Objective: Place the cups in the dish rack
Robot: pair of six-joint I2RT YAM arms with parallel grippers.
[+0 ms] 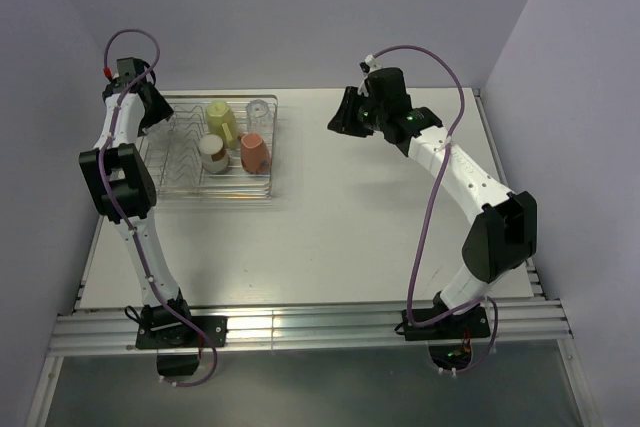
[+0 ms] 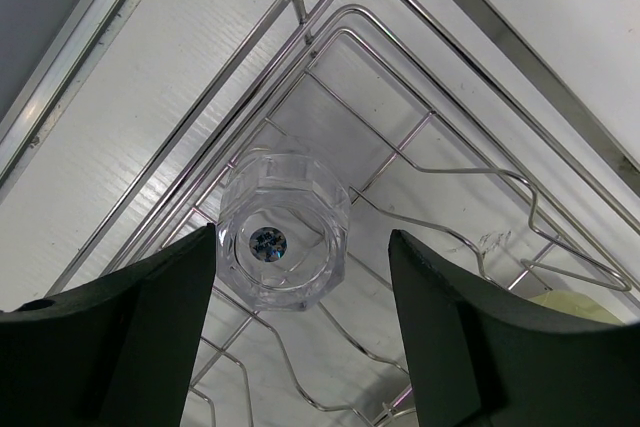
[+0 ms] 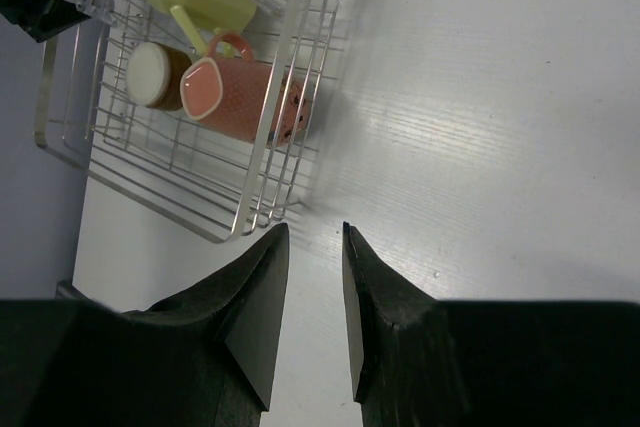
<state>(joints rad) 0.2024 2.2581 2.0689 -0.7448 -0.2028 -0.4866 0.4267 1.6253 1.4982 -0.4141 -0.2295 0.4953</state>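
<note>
Silver wire formed the dish rack (image 1: 180, 172), which sat toward ten o'clock on the white table (image 1: 380, 227). Above the rack's nine-o'clock end hung the left gripper (image 2: 302, 235), its fingers spread wide and clasping nothing. Below the gap between them, in the rack's far left corner, sat a glass tumbler (image 2: 283, 242), close to one finger and clear of the other. Whether it was mouth up or mouth down, I could not tell. Nearer the rack's middle rested the brown cup (image 1: 212, 153), with the yellow mug (image 1: 222, 119) standing upside down just beyond it at twelve o'clock. At three o'clock of the brown cup stood the salmon mug (image 1: 254, 151), also upside down, against the rack's right wall. The second tumbler (image 1: 258, 110) sat at twelve o'clock of the salmon mug, in the far right corner. Well to the right of the rack, over bare table, hovered the right gripper (image 3: 315, 232), its fingers drawn nearly together with a thin gap between them and nothing held.
</note>
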